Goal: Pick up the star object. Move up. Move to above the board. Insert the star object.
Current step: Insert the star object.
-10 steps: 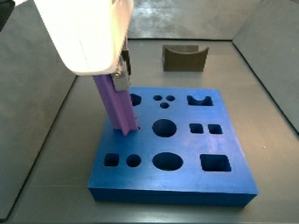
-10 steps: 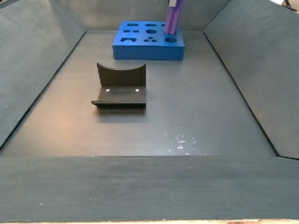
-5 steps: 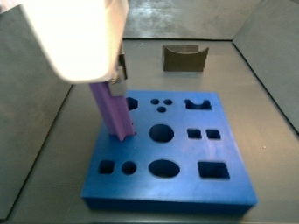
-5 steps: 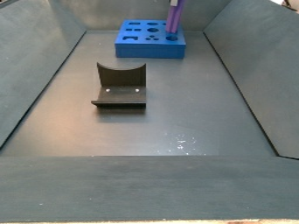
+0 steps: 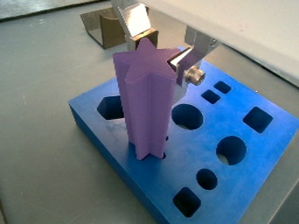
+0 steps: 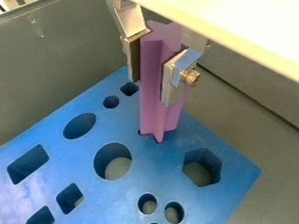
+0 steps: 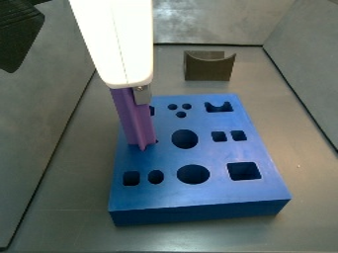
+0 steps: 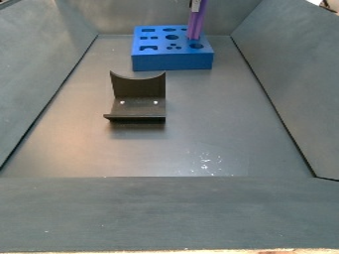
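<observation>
My worry is the star: it stands upright with its foot entering a hole in the board, and if its ridges sit slightly off the cut-out's points, pushing down could jam it or drag the board. The jaws are clenched on its upper part, silver fingers flat against its sides. The arm hangs straight down over the board's left half, the fixture well beyond.
</observation>
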### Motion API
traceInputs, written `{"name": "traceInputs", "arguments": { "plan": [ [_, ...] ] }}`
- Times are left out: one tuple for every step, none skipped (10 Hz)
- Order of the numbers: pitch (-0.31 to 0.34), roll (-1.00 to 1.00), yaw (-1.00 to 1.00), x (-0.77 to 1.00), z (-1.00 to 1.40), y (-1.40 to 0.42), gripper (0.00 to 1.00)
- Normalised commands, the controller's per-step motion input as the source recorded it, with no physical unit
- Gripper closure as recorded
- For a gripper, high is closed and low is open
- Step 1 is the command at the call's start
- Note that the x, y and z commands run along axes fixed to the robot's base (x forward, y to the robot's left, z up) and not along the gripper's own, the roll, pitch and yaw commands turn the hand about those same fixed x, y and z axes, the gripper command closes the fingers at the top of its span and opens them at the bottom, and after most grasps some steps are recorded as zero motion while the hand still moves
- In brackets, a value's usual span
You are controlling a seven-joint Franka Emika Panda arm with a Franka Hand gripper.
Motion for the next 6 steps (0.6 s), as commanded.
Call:
{"name": "traceInputs", "arguments": {
  "plan": [
    [0.0,0.0,0.01,0.11,-1.0,0.07,1.0],
    [0.0,0.0,0.02,0.12,-1.0,0.08,1.0],
    [0.0,0.0,0.02,0.12,-1.0,0.08,1.0],
    [0.0,0.0,0.09,0.23,-1.0,0.16,1.0],
    [0.011,0.0,0.1,0.38,-1.0,0.18,1.0],
    [0.0,0.0,0.03,0.24,-1.0,0.07,1.0]
  ]
}}
